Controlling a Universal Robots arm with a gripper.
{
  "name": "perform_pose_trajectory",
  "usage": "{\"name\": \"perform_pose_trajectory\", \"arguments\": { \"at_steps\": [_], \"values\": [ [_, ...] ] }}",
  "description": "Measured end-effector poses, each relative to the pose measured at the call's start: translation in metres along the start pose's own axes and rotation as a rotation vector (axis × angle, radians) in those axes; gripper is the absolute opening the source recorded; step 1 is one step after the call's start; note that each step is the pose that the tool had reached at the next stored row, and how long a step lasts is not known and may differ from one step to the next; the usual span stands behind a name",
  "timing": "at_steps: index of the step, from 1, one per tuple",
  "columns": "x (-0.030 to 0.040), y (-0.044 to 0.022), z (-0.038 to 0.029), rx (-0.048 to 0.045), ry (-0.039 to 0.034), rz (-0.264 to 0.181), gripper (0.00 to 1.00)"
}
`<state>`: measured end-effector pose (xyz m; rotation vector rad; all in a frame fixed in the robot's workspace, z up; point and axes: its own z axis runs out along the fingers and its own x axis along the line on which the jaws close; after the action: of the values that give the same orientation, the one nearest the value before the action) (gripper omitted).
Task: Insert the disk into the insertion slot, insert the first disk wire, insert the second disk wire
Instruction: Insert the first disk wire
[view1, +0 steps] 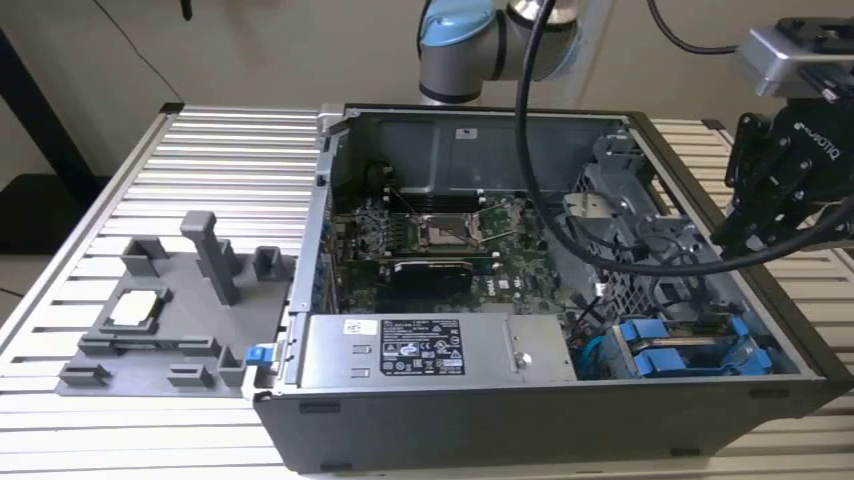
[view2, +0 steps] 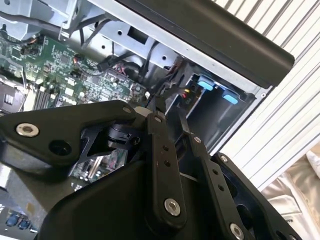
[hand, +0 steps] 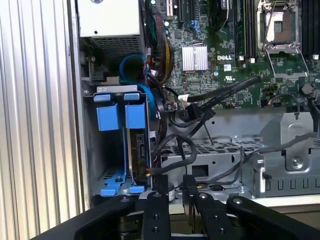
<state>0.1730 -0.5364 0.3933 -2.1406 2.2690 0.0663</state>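
**Computer case** (view1: 534, 415): open-sided, lying on a ribbed metal table (view1: 227, 140).

**Power-supply box** (view1: 407, 350): grey and labelled, set inside the case. The entries below are placed from it.

**Insertion slot** (hand: 117, 90): a grey sheet-metal bay just beside the power-supply box, on the exterior view's right of it.

**Disk** (hand: 137, 147): already seated in the insertion slot, standing on edge. Its blue frame tab is at the mouth of the bay. In the exterior view its blue frame (view1: 674, 352) shows close beside the power-supply box.

**Second blue frame** (hand: 107, 117): alongside the disk in the same cage.

**Black cables** (hand: 192, 111): several with connector ends, lying loose near the disk and just beyond the power-supply box. I cannot tell whether any is plugged into the disk.

**Motherboard** (view1: 427, 235): green, beyond the power-supply box, covering the case floor.

**Gripper** (view1: 750, 232): held in the air past the drive cage, on its far side from the power-supply box and well apart from the disk. In the first wrist view the gripper (hand: 175, 181) points down toward the cage. Its black fingers (hand: 156, 210) stand a little apart, with nothing seen between them.

**Grey fixture tray** (view1: 160, 300): on the table outside the case, on the exterior view's left of the power-supply box.
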Motion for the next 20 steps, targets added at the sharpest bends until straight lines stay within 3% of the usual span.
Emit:
{"name": "perform_pose_trajectory", "arguments": {
  "at_steps": [2,7,20],
  "values": [
    [-0.0040,0.0003,0.0001,0.0000,0.0001,0.000,0.27],
    [-0.0045,0.0017,0.0002,0.0000,0.0000,0.000,0.27],
    [-0.0021,0.0432,0.0010,0.0000,0.0001,0.000,0.27]
  ]
}}
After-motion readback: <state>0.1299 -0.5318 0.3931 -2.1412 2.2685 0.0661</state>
